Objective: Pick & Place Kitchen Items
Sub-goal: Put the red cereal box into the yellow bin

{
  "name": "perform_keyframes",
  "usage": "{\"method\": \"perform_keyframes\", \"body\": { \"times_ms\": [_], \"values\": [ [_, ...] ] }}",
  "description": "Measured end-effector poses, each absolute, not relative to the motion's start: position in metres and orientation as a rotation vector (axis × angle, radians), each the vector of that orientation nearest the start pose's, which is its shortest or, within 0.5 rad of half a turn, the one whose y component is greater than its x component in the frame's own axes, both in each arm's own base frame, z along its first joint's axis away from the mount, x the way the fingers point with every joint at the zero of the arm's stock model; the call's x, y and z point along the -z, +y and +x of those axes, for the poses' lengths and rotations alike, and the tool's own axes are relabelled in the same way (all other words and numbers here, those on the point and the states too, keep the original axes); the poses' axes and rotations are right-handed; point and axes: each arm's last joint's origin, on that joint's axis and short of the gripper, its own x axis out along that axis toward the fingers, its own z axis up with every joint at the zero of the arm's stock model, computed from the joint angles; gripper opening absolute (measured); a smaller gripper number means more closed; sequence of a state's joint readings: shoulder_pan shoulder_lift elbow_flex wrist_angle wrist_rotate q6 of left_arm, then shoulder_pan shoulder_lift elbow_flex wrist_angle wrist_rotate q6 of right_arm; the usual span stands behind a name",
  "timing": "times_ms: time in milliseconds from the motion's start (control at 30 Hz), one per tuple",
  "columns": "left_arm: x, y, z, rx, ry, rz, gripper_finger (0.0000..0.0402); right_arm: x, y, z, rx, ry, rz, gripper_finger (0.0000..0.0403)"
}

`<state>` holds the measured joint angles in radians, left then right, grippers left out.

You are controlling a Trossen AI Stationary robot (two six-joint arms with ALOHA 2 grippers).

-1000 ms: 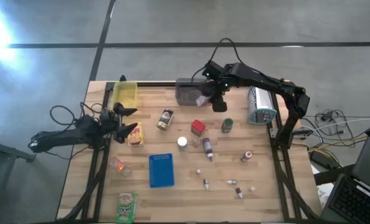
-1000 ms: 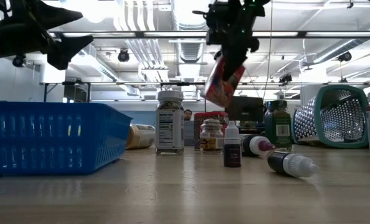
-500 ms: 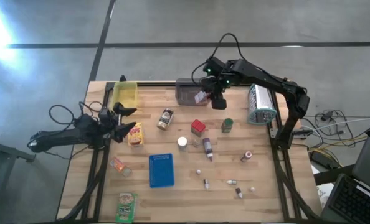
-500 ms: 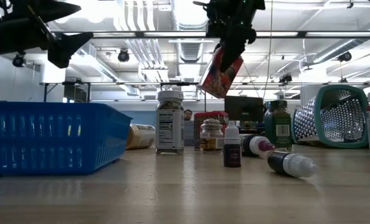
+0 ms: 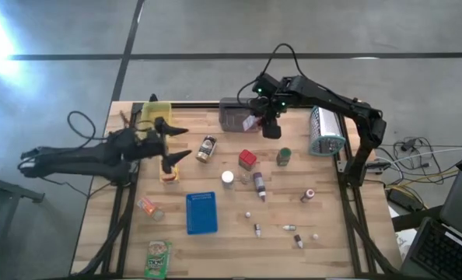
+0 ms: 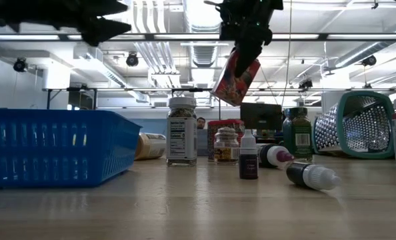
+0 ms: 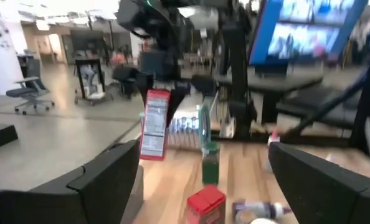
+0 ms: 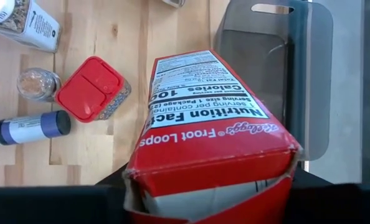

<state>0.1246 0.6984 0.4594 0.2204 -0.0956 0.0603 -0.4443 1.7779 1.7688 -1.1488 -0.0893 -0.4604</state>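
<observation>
Right claw: the right gripper (image 5: 256, 124) hangs raised over the far part of the wooden table (image 5: 324, 225), its fingers clamped on a small red cardboard Froot Loops cereal box (image 8: 210, 143).
Cereal box: held clear of the table and tilted, its nutrition panel facing up in the right wrist view; it sits over the near edge of the grey translucent bin (image 5: 232, 117).
Left claw: the left gripper (image 5: 175, 144) is held up over the left side of the table, fingers spread wide with nothing between them, close to the yellow plastic bin (image 5: 156, 118).
Near the held box: a red-lidded spice jar (image 5: 247, 159), a green-capped jar (image 5: 284, 156) and a brown-labelled jar lying on its side (image 5: 207, 148) rest on the table just in front of the grey bin.
Table middle: a flat blue rectangular tray (image 5: 201, 213) lies near the front, with a white-capped bottle (image 5: 228, 179) and a dark dropper bottle (image 5: 259, 185) beyond it.
Left front: a yellow packet (image 5: 169, 171) lies under the left gripper; a green packet (image 5: 158, 259) lies at the front edge.
Right edge: a teal-rimmed metal box grater (image 5: 324, 131) lies on its side.
</observation>
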Motion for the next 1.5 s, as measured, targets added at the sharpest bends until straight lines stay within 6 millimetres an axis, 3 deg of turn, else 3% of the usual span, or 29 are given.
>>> {"method": "perform_keyframes", "body": {
  "times_ms": [167,267,767,1000,1267,1500],
  "values": [
    [-0.283,0.027,0.195,-0.208,0.138,0.116,0.0362,-0.332,-0.143,0.329,0.027,1.154,-0.117,0.0154],
    [-0.296,0.029,0.212,-0.207,0.121,0.148,0.0362,-0.332,-0.137,0.332,0.011,1.153,-0.128,0.0164],
    [-0.302,0.037,0.285,-0.169,0.226,0.201,0.0362,-0.332,-0.122,0.338,-0.018,1.15,-0.142,0.0147],
    [-0.307,0.043,0.303,-0.204,0.231,0.175,0.0355,-0.332,-0.117,0.339,-0.027,1.15,-0.15,0.0167],
    [-0.311,0.055,0.308,-0.271,0.225,0.128,0.0355,-0.332,-0.112,0.341,-0.04,1.148,-0.158,0.0144],
    [-0.303,0.057,0.314,-0.241,0.257,0.119,0.0355,-0.333,-0.109,0.343,-0.047,1.14,-0.166,0.0161]
  ]
}}
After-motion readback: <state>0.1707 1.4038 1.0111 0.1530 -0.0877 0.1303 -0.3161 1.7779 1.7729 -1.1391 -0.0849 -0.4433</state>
